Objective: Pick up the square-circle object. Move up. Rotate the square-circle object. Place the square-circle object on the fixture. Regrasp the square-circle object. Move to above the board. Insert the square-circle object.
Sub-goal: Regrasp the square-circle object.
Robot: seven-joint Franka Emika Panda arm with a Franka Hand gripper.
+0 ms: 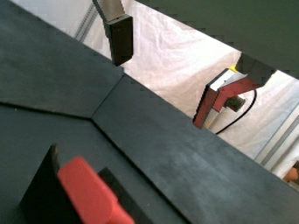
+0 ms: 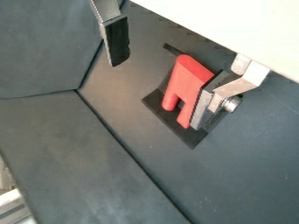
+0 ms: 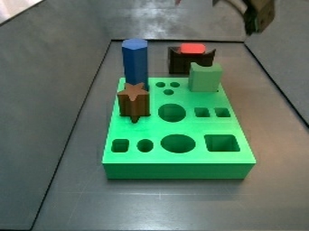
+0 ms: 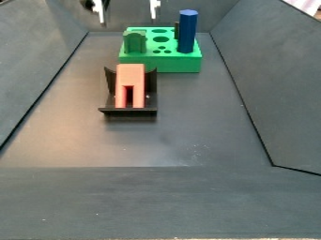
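The square-circle object, a short red peg, lies on the dark fixture on the floor in front of the board. It also shows in a side view and in both wrist views. My gripper hangs high above the fixture, open and empty. In both wrist views the gripper has its fingers wide apart with nothing between them. The peg lies below, near one finger.
On the green board stand a tall blue prism, a brown star peg and a pale green notched block. Dark sloping walls close in the floor on both sides.
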